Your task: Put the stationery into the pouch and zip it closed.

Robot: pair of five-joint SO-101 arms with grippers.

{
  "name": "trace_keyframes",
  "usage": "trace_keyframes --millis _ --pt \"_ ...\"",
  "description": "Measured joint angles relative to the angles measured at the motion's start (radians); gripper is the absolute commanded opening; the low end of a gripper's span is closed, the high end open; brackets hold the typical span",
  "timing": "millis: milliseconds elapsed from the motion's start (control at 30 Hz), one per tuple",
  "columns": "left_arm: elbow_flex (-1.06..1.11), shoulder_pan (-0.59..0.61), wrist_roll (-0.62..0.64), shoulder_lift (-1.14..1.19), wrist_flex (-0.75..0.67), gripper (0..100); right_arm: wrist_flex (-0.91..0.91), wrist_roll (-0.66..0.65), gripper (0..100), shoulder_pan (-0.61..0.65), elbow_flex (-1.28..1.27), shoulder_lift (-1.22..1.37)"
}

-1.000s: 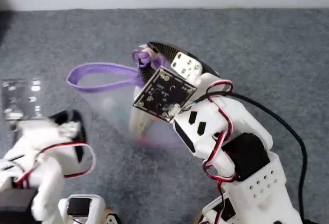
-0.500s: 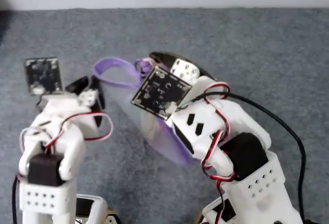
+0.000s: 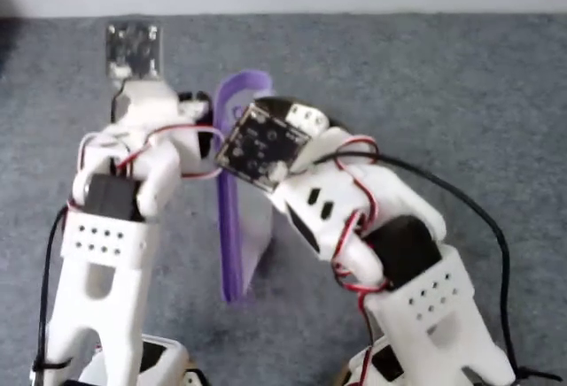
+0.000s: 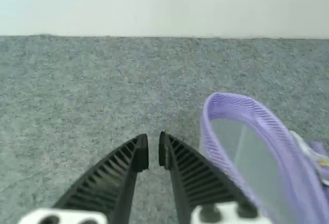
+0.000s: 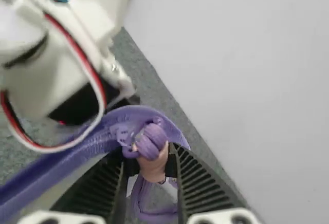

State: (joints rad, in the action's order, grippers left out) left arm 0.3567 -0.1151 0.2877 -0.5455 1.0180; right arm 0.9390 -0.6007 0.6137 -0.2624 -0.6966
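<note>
While right hand (image 5: 148, 156) clamps purple pull cord (image 5: 149, 141) of pouch (image 4: 245, 149), left hand (image 4: 153, 150) hangs all but closed, empty, just beside pouch rim, over grey tabletop (image 4: 77, 90).

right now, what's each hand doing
Left hand: closed, empty, beside the pouch.
Right hand: closed on the pouch's pull.
</note>
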Motion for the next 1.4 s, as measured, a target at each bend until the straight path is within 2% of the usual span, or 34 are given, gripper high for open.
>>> trace_keyframes --millis 167,433,767,900,1100,1400 --pt "-0.160 0.041 -0.041 0.000 0.163 7 0.000 0.051 0.8 -0.025 0.000 0.071" --pt "-0.428 0.132 -0.064 0.000 0.413 26 -0.083 0.123 0.8 -0.078 0.000 0.138" --pt "-0.672 0.146 -0.068 0.000 0.694 34 -0.094 0.127 0.8 -0.080 0.000 0.143" --pt "-0.681 0.135 -0.068 0.000 0.709 34 -0.094 0.127 0.8 -0.080 0.000 0.140" --pt "-0.674 -0.018 -0.068 0.003 0.713 34 -0.094 0.127 0.8 -0.080 0.000 0.100" --pt "-0.430 -0.041 -0.068 0.006 0.532 32 -0.094 0.127 0.8 -0.087 -0.005 0.094"
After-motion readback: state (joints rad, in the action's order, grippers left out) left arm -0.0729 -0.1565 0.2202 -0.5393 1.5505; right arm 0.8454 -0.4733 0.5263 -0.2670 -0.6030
